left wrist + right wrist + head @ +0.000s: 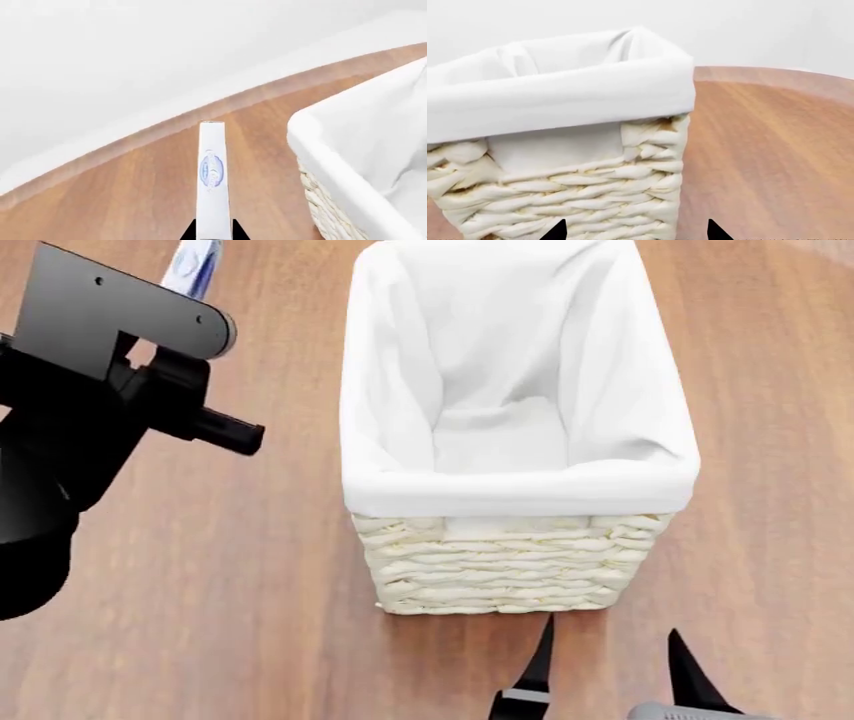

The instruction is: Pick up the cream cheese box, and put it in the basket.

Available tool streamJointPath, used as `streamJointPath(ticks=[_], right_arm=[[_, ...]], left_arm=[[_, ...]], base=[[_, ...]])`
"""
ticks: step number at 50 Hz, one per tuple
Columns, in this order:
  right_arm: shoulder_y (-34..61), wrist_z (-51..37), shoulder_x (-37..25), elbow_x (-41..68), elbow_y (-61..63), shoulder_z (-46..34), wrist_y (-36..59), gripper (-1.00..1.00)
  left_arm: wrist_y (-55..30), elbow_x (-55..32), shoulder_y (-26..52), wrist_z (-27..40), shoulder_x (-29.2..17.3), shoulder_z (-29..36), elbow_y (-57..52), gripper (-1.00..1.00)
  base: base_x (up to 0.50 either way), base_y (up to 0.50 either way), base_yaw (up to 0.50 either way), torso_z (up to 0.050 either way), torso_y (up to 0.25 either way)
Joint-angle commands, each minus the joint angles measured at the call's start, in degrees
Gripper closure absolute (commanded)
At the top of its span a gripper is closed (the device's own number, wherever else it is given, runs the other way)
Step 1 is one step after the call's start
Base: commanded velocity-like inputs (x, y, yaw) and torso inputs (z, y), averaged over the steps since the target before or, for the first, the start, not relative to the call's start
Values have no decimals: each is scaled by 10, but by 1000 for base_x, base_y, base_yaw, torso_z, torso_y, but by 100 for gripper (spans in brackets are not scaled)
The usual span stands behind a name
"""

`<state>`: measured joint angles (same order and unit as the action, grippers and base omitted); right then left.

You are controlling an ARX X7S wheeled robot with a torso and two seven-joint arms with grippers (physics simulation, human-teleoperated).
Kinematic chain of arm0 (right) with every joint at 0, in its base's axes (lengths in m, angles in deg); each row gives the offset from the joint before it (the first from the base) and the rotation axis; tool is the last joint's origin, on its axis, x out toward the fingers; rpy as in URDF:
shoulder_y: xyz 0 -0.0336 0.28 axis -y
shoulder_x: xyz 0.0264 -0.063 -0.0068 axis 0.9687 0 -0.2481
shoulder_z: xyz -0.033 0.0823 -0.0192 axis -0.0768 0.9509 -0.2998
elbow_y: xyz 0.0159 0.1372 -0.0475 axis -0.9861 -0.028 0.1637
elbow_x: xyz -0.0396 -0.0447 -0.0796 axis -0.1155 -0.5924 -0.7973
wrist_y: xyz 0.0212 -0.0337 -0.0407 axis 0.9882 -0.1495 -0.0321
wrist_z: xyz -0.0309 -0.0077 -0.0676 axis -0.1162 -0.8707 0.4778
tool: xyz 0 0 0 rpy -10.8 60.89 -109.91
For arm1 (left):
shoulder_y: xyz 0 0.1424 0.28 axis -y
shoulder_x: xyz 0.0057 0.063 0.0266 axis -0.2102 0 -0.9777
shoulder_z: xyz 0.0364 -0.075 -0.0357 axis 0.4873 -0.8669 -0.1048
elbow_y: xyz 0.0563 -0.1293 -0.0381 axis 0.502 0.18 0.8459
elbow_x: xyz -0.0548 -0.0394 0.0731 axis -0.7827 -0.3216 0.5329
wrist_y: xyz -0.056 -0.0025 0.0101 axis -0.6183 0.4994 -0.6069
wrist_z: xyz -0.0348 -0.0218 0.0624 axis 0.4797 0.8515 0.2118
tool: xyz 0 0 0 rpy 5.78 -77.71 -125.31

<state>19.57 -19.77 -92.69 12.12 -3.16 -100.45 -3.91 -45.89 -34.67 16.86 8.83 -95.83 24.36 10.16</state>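
I see bare tabletop [240, 620] at frame left; the basket [514, 570] blocks the centre, its top open.

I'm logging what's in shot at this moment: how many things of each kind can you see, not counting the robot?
Cream cheese box: 1, held edge-on in the left gripper
Basket: 1
Wooden table: 1
Total: 3

Left claw [213, 235] raised and clamped shut; right claw [607, 665] low, tips spread
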Motion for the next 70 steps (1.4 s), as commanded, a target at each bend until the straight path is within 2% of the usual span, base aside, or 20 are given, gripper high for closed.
streamJointPath(ticks=[1,6,11,22,28,37,40,50,62,69,70], right_arm=[[-2,18,11,-4,6,15,7,-100],[-3,20,10,1,4,17,4,-100],[-2,23,11,1,-6,17,-1,-100],[0,24,10,1,-14,14,-2,-100],[-3,23,8,-1,-9,11,-1,-100],[-5,24,6,4,-12,14,-5,-100],[-12,25,6,-2,-11,9,-10,-100],[-24,34,-1,9,-1,8,-14,-100],[-34,37,-8,23,11,17,-21,-100],[-42,39,-10,25,13,19,-30,-100],[-43,40,-10,22,13,17,-33,-100]], left_arm=[[-99,-16,118,-11,2,-28,-89,100],[-119,-30,145,-16,8,-34,-106,100],[-128,-66,155,-51,11,-45,-127,100],[-149,-86,197,-123,26,-59,-171,100],[-147,-84,203,-125,38,-65,-166,100],[-144,-87,208,-162,68,-74,-113,100],[-144,-64,197,-209,97,-58,-68,100],[-133,-44,171,-312,140,-41,-10,100],[-135,-25,146,-350,189,-20,46,100],[-124,-16,131,-351,203,-20,81,100],[-120,-9,128,-335,209,-20,95,100]], base=[[0,0,0,0,0],[0,0,0,0,0],[0,0,0,0,0],[0,0,0,0,0],[0,0,0,0,3],[0,0,0,0,0],[0,0,0,0,0],[0,0,0,0,1],[0,0,0,0,1],[0,0,0,0,0],[0,0,0,0,0]])
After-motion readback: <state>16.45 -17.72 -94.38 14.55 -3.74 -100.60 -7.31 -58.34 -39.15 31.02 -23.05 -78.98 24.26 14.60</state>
